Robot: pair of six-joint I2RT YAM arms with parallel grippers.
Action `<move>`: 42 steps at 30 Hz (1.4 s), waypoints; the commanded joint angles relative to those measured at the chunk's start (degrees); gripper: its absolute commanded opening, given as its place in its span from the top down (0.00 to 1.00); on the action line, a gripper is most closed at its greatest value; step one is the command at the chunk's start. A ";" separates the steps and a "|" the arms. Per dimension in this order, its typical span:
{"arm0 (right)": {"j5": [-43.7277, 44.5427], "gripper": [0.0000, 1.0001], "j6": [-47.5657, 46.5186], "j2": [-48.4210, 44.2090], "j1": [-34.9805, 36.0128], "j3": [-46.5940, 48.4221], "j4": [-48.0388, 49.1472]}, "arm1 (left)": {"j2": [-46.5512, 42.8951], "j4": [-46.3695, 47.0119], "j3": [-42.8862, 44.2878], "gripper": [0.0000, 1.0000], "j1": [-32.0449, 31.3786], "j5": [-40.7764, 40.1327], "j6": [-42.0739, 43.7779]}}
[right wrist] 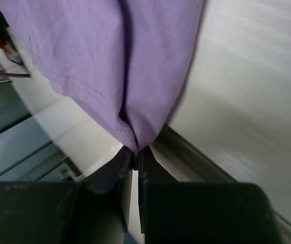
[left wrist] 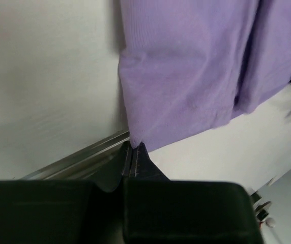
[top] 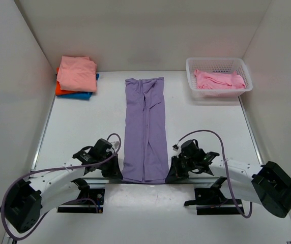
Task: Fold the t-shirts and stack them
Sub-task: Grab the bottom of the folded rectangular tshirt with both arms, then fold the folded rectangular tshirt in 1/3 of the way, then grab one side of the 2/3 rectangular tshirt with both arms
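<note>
Pinching the near hem of the purple shirt (top: 144, 127): both pairs of jaws, each closing tight on one corner.

Item 1, left jaws: gripping the hem's left corner, cloth bunching into the closed tips; the left arm (top: 59, 180) is reaching in from that side.

Item 2, right jaws: gripping the hem's right corner in the same way, but with a slight gap showing between the tips; the right arm (top: 237, 173) is mirroring the left.

Item 3, purple shirt: lying flat on the tabletop (top: 84, 127) as a narrow strip, its long axis running straight away from both jaws. Neither arm is sitting nearer, as each is holding its own corner.

Item 4, salmon shirt (top: 78, 72): resting folded well beyond and outboard of the left jaws, topping an orange-red shirt (top: 59, 89) and a blue shirt (top: 82, 95).

Item 5, basket (top: 216, 61): standing well beyond and outboard of the right jaws, holding a pink shirt (top: 219, 80).

Judgement: the coming fold is likely calling for both jaws to be lifting together and carrying the near hem forward along the strip's length, keeping level so the edges are meeting squarely.
</note>
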 commanded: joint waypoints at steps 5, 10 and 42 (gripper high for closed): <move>-8.45 1.00 -11.00 6.14 -13.56 16.30 -11.77 | 10.19 -3.34 21.06 1.00 10.15 -0.21 9.01; -10.73 1.00 -19.87 21.67 -22.63 33.51 -16.17 | 26.34 -1.15 37.76 1.00 16.39 -0.47 13.40; 7.46 0.43 -2.14 15.81 -22.46 13.79 11.03 | 22.51 33.04 8.88 0.49 15.26 -11.00 -10.14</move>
